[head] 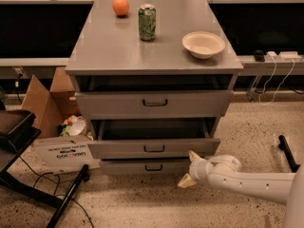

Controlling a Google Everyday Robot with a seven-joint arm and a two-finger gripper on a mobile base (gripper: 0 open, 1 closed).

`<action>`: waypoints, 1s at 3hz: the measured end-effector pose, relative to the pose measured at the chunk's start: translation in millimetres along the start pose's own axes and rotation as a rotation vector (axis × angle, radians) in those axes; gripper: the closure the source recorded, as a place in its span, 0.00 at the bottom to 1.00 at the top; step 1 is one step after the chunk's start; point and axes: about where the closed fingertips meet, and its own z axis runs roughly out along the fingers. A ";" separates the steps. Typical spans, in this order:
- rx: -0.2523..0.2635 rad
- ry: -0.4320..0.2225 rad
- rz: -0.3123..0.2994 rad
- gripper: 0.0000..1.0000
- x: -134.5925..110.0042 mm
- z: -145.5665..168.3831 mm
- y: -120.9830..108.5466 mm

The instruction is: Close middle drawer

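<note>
The middle drawer is a wide grey drawer with a low front and a small dark handle. It stands part-way out of the grey cabinet, and its dark inside shows behind the front. My gripper is low at the right, just below the right end of that front and beside the bottom drawer. Its two cream fingertips are spread apart and hold nothing. The white arm runs off to the right.
The tall-fronted top drawer also stands slightly out. On the cabinet top are an orange, a green can and a white bowl. A cardboard box and a black stand are at the left. Cables hang at the right.
</note>
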 end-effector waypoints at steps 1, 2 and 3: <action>0.001 -0.010 -0.024 0.45 -3.6 18.5 -9.3; 0.026 -0.009 -0.079 0.76 -14.4 44.4 -40.5; 0.060 -0.006 -0.102 0.98 -19.3 46.0 -65.3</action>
